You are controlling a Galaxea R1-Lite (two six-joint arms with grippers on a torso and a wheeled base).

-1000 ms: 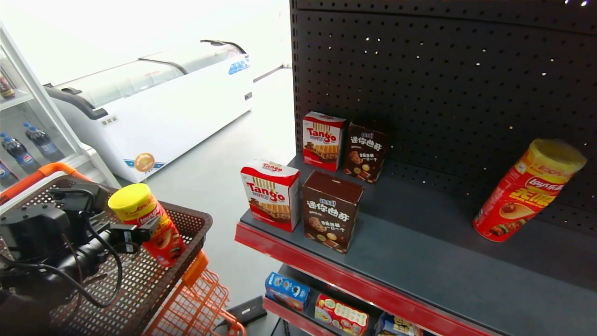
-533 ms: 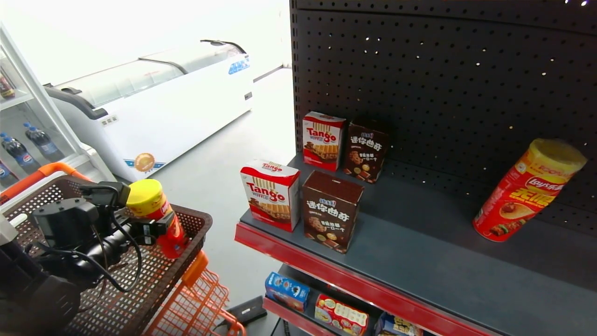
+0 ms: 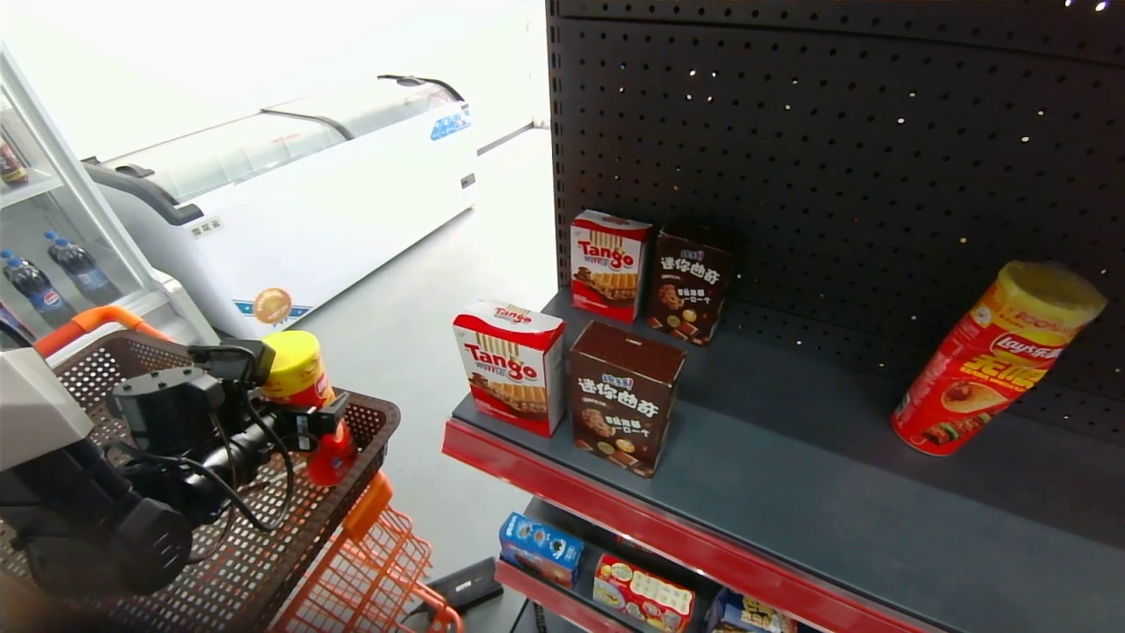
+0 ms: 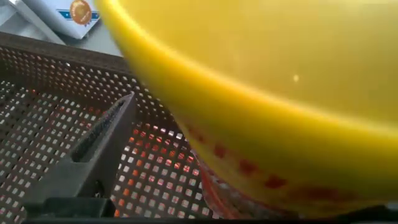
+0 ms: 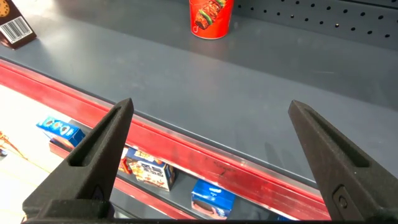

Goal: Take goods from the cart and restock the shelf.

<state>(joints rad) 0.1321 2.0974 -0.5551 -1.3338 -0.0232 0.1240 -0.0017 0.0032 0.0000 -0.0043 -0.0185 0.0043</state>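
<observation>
My left gripper (image 3: pixel 294 397) is open around a red chip can with a yellow lid (image 3: pixel 296 369), standing in the brown mesh cart basket (image 3: pixel 264 545). Close up in the left wrist view, the yellow lid (image 4: pixel 267 87) looms large beside one black finger (image 4: pixel 87 165). A second chip can (image 3: pixel 993 356) stands upright in front of the pegboard at the right of the grey shelf (image 3: pixel 791 475). My right gripper (image 5: pixel 214 168) is open with nothing in it, over the shelf's red front edge (image 5: pixel 186 146); the upright can's base (image 5: pixel 211 15) lies beyond it.
Two red-and-white wafer boxes (image 3: pixel 510 365) and two brown cookie boxes (image 3: pixel 624 396) stand at the shelf's left end. Bare grey shelf lies between them and the upright can. Packets sit on the lower shelf (image 3: pixel 642 593). A white chest freezer (image 3: pixel 290 202) stands behind the cart.
My left arm has moved to the right and slightly down over the cart basket, and the can now stands more upright. The shelf goods have not moved.
</observation>
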